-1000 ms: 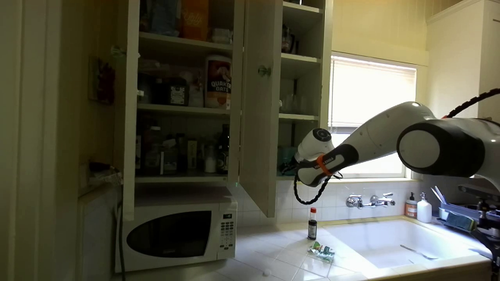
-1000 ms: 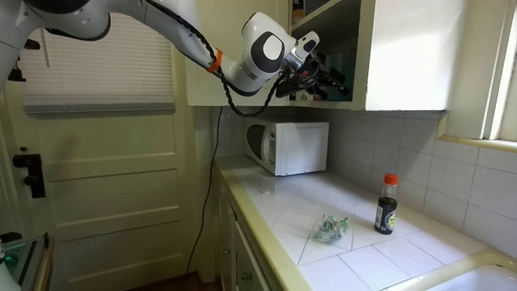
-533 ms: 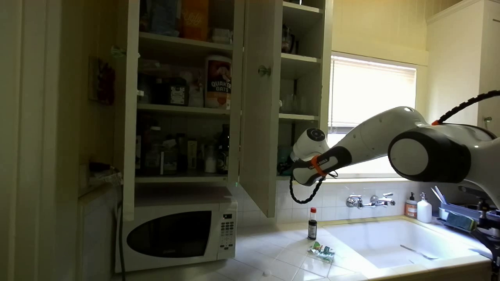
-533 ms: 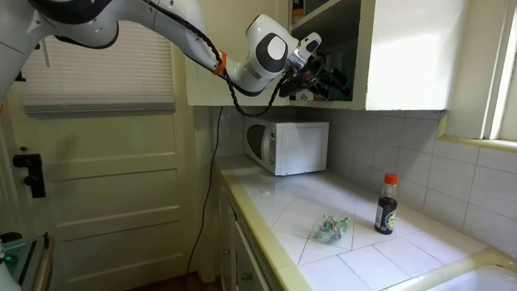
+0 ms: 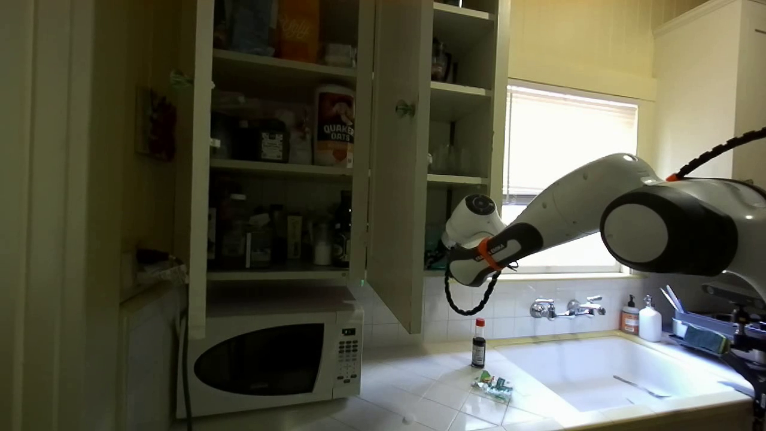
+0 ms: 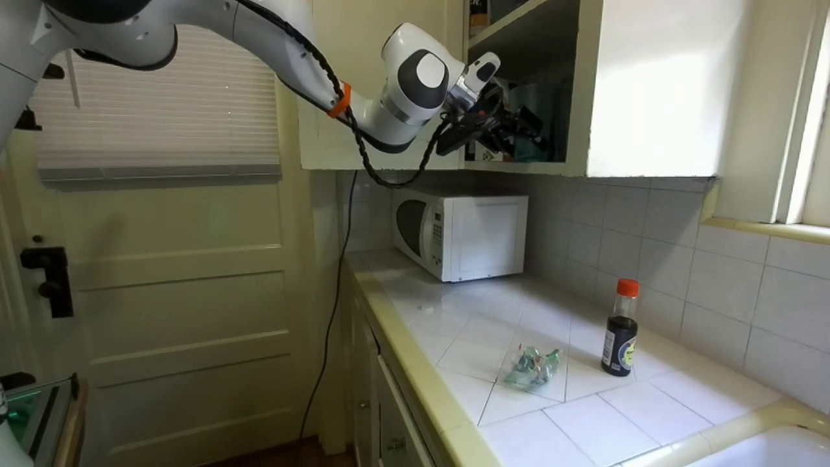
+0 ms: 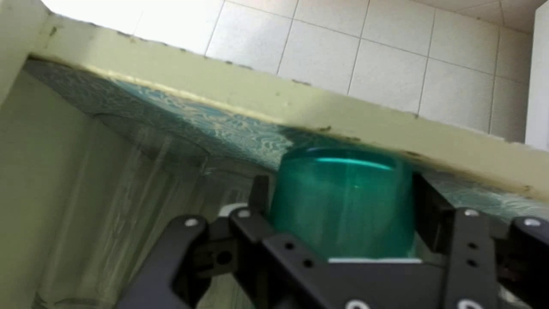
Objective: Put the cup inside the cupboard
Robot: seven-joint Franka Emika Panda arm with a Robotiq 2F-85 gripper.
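1. A white robot arm (image 5: 583, 203) extends from the right in an exterior view, its far end at a tall white cupboard (image 6: 655, 91).
2. A panel door (image 5: 395, 197) of the cupboard stands open just beside the arm's end.
3. The black tool (image 7: 341, 189) is at the lowest compartment of the cupboard section nearest the window (image 5: 571, 137).
4. In the wrist view, the tool pinches a teal-green cup (image 7: 343, 210), with 1 jaw along each side of it.
5. The cup is at the cupboard's bottom shelf (image 7: 266, 96), close to its pale, chipped front edge; whether it rests on the shelf or is raised, I cannot tell.
6. Blue patterned lining (image 7: 240, 131) covers the shelf, and at least 2 tall clear glasses (image 7: 120, 201) show near the cup.
7. Higher up, in another section of the cupboard, stands a Quaker Oats canister (image 5: 334, 126).
8. Below the cupboard, a white microwave (image 6: 486, 237) sits on the white-tiled counter (image 6: 480, 331).
9. In both exterior views, a red-capped bottle (image 6: 620, 337) of dark liquid stands upright on the counter, with a crumpled clear-and-green wrapper (image 6: 532, 368) lying near it.
10. A white sink (image 5: 574, 365) is set into the counter, with a thin utensil (image 5: 641, 388) lying inside and 2 pump bottles (image 5: 650, 322) standing at its far corner.
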